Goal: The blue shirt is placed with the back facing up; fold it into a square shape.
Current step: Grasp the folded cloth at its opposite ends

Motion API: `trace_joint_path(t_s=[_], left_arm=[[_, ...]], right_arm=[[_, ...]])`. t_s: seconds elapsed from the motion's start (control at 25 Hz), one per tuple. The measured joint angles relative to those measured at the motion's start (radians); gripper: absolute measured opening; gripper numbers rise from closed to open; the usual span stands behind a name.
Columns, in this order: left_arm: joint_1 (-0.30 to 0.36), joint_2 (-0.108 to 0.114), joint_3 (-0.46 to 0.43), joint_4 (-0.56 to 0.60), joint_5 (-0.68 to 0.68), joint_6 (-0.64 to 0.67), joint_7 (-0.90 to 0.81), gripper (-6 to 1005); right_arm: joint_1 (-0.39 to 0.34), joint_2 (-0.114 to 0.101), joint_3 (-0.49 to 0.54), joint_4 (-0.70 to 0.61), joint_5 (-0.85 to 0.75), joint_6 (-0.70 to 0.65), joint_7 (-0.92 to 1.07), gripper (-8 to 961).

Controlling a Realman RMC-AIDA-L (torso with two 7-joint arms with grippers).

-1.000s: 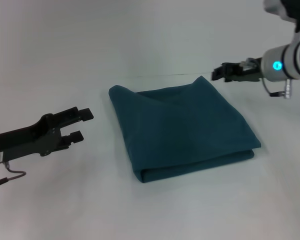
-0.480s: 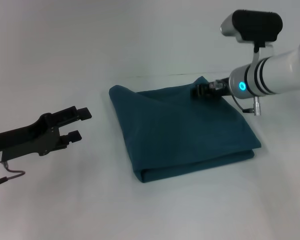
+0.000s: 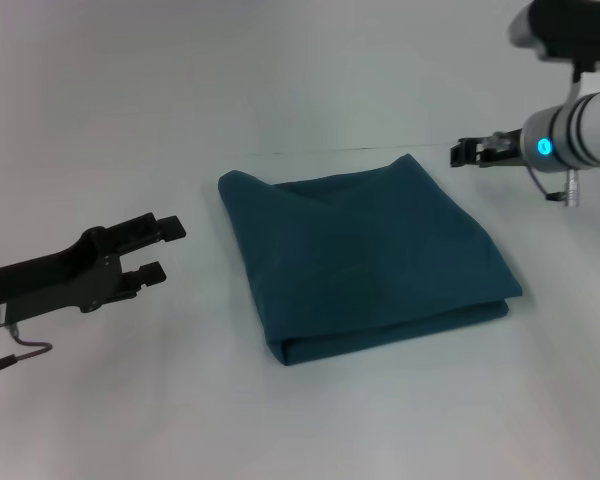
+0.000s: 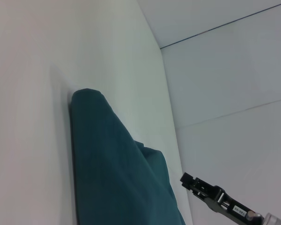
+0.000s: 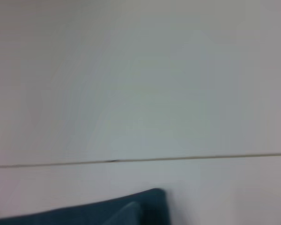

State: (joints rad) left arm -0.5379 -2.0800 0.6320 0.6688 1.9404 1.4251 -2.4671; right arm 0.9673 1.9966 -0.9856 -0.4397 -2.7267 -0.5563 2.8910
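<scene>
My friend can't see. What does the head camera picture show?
A blue shirt, folded into a rough square, lies on a white table. The left gripper hovers open beside it, and the right gripper hangs off its far corner, touching nothing.

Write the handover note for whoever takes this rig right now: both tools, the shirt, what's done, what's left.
Left tool: open, empty, hovering off the table to the left of the shirt, not touching it.
Right tool: empty, in the air just beyond the shirt's far right corner, clear of the cloth.
Dark teal-blue knit T-shirt: lies folded in a roughly square stack on the white table, with layered edges along the near side.
Done: the fold looks complete.
Left: probably only parking both arms; tidy the slightly raised far corner if needed.
</scene>
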Motion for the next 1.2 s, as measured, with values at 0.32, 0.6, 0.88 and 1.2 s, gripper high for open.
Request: trace_joint_path(t_s=[0.32, 0.6, 0.88, 1.2], left_arm=[[-0.001, -0.001, 0.0, 0.0, 0.0, 0.002, -0.001, 887], [-0.001, 0.002, 0.002, 0.002, 0.0, 0.003, -0.001, 887], [-0.003, 0.01, 0.016, 0.001, 0.019, 0.04, -0.009, 887], [-0.011, 0.01, 0.046, -0.001, 0.065, 0.069, -0.062, 887]], right_arm=[[-0.048, -0.002, 0.051, -0.15, 0.004, -0.192, -0.017, 400], [-0.051, -0.009, 0.064, -0.178, 0.043, -0.279, -0.055, 411], [-0.134, -0.052, 0.238, -0.202, 0.434, -0.593, -0.378, 531], [-0.324, -0.138, 0.356, -0.26, 0.699, -0.862, -0.401, 757]])
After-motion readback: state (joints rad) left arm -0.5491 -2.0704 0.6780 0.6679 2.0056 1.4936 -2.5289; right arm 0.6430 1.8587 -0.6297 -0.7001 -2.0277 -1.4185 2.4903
